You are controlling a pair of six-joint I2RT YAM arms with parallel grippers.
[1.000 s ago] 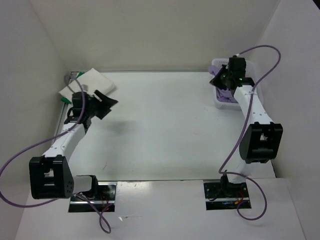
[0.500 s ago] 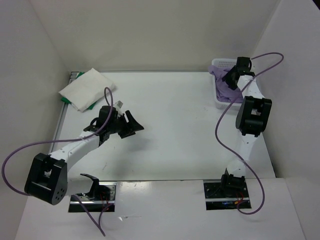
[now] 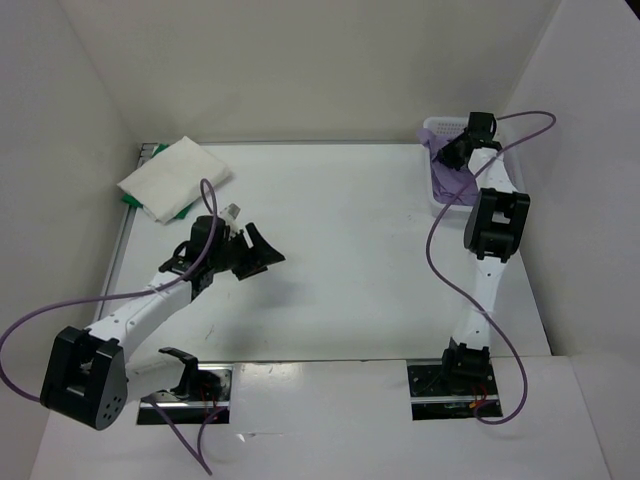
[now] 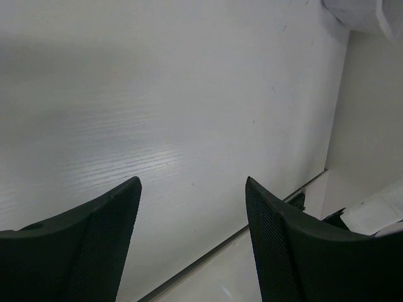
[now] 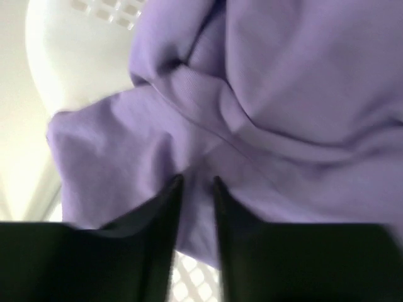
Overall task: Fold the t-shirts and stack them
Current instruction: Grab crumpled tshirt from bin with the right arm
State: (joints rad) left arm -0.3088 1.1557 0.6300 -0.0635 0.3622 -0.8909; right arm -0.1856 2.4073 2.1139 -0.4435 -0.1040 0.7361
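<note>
The lavender t-shirt (image 3: pixel 452 185) lies crumpled in the white lattice basket (image 3: pixel 447 123) at the back right. My right gripper (image 3: pixel 447 157) is down in the basket. In the right wrist view its jaws (image 5: pixel 196 179) are nearly closed, with a fold of the lavender t-shirt (image 5: pixel 283 82) pinched between them. The white t-shirt (image 3: pixel 175 172) lies folded at the back left on the green t-shirt (image 3: pixel 183 212), of which only edges show. My left gripper (image 3: pixel 255 250) hangs open and empty over bare table (image 4: pixel 192 179), right of that stack.
The basket's white wall (image 5: pixel 69 63) shows beside the cloth. White walls close in the table on the left, back and right. The arm bases and purple cables are at the near edge.
My left gripper has swung away from the white and green stack towards the table's middle. My right arm has reached further into the basket, down onto the lavender cloth.
</note>
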